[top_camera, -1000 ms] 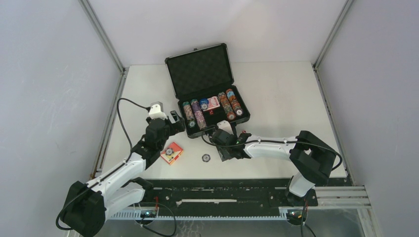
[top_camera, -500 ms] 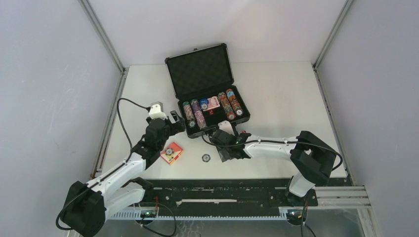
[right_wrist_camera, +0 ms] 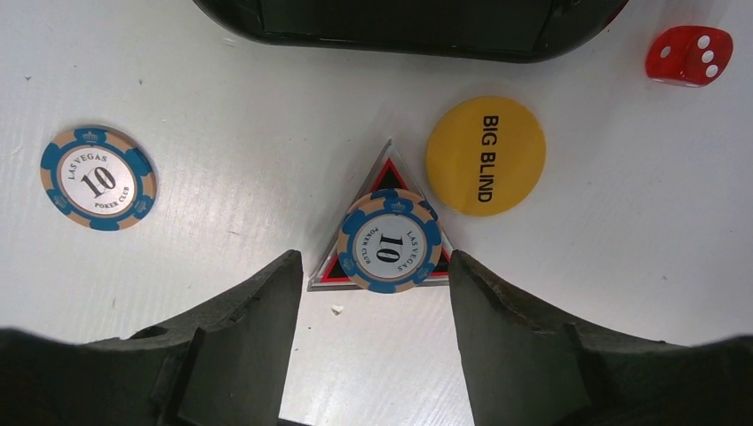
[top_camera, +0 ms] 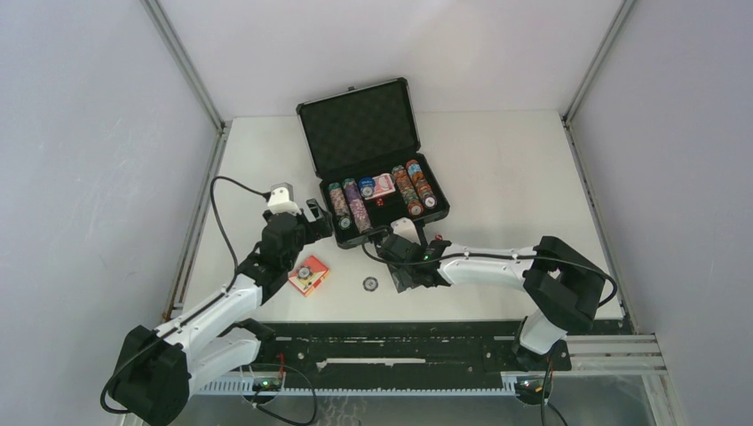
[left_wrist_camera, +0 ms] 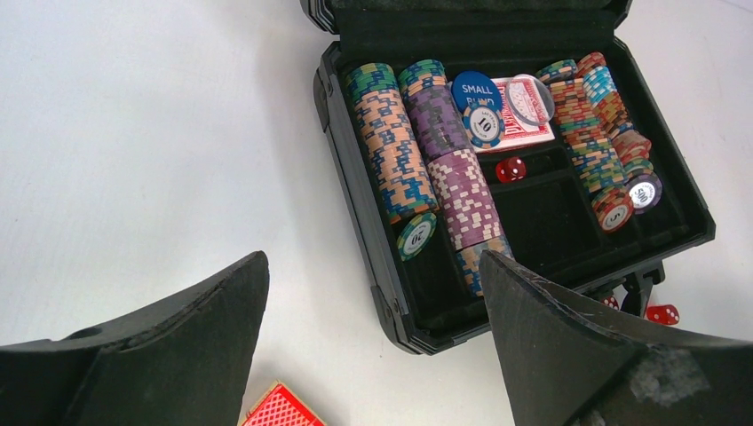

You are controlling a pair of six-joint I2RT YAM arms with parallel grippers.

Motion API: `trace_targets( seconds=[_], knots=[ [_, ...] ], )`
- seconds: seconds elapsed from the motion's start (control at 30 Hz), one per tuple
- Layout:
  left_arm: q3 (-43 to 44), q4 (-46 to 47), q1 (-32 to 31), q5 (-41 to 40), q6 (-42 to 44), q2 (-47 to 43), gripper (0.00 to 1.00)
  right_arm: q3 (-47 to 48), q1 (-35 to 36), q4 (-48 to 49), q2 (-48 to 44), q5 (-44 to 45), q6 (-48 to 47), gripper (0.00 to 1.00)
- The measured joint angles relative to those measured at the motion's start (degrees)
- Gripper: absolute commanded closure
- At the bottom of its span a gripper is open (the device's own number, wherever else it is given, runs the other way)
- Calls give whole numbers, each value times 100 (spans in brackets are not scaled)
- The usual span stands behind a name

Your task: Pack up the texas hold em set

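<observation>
The texas hold em set's black briefcase [top_camera: 355,133] lies open at mid-table. Its tray [left_wrist_camera: 355,177] holds rows of poker chips [left_wrist_camera: 391,151], a red card box [left_wrist_camera: 528,111] and a red die [left_wrist_camera: 510,169]. My left gripper [left_wrist_camera: 373,259] hangs open and empty just left of the case's front corner [top_camera: 315,217]. A second red card box [top_camera: 313,281] with a chip on top lies below it. My right gripper [right_wrist_camera: 373,259] is open low over the table in front of the case [top_camera: 407,271]. A "10" chip [right_wrist_camera: 388,240] on a triangular plate [right_wrist_camera: 384,173] sits just ahead of its fingertips.
A yellow "BIG BLIND" button [right_wrist_camera: 486,155] lies right of the triangular plate and a loose red die [right_wrist_camera: 688,55] further right. Another "10" chip [right_wrist_camera: 98,177] lies to the left [top_camera: 370,283]. Two red dice [left_wrist_camera: 661,312] sit by the case's front edge.
The right arm has edged very slightly. The left arm, the case and the loose pieces stay where they were.
</observation>
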Motion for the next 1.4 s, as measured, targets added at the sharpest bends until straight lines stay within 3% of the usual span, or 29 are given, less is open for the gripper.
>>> trace_targets(
  seconds=[1.4],
  knots=[
    [0,-81,0,28,0,-13,7,35,37,50,9,-122,35,30]
  ],
)
